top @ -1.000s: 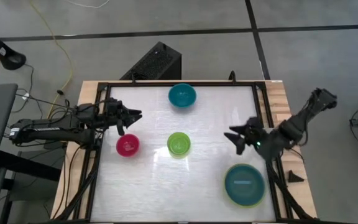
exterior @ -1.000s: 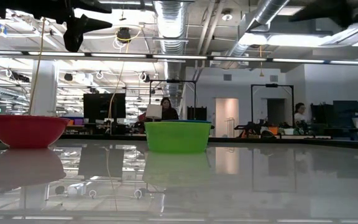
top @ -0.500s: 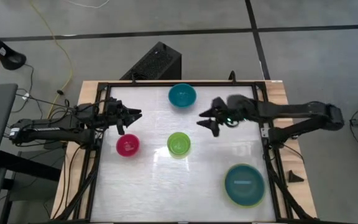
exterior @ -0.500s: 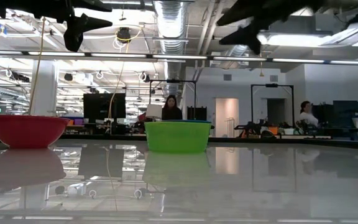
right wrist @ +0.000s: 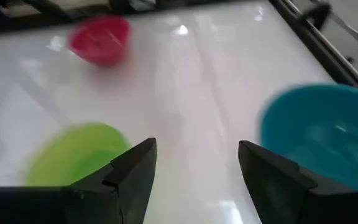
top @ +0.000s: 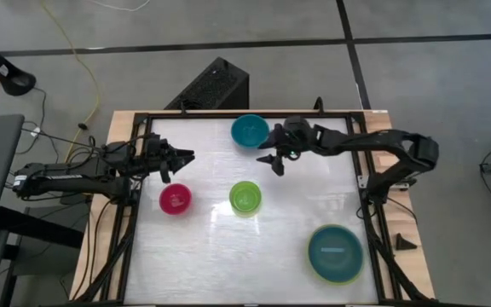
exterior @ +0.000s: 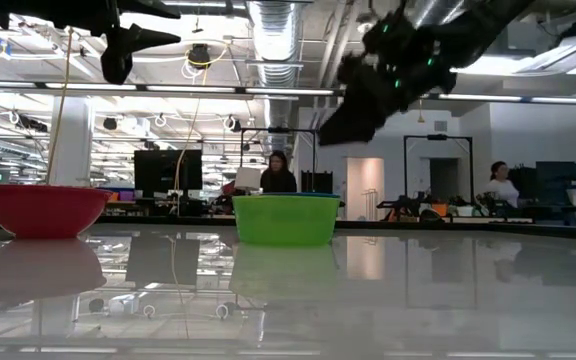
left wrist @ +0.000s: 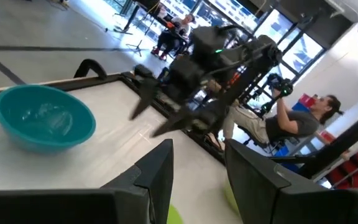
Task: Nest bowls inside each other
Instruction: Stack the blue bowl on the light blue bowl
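A teal bowl (top: 250, 130) stands near the far edge. A small lime green bowl (top: 245, 197) stands mid-table, with a magenta bowl (top: 176, 199) to its left. At the near right a blue bowl (top: 334, 249) sits inside a large lime green bowl (top: 317, 271). My right gripper (top: 269, 165) hangs open above the table, just right of the teal bowl (right wrist: 319, 134) and beyond the small green bowl (right wrist: 76, 152). My left gripper (top: 179, 168) waits open above the table's left edge, over the magenta bowl's far side.
Black frame rails (top: 361, 170) run along the table's sides. A black box (top: 216, 85) stands on the floor beyond the far edge. People sit in the room behind (exterior: 276, 172). Bare tabletop lies at the near left and between the bowls.
My right gripper has swung from the right edge near the large green bowl toward the far left. It now hangs lower beside the teal bowl, has rolled about its own axis, and its fingers have stayed apart. No bowl has moved.
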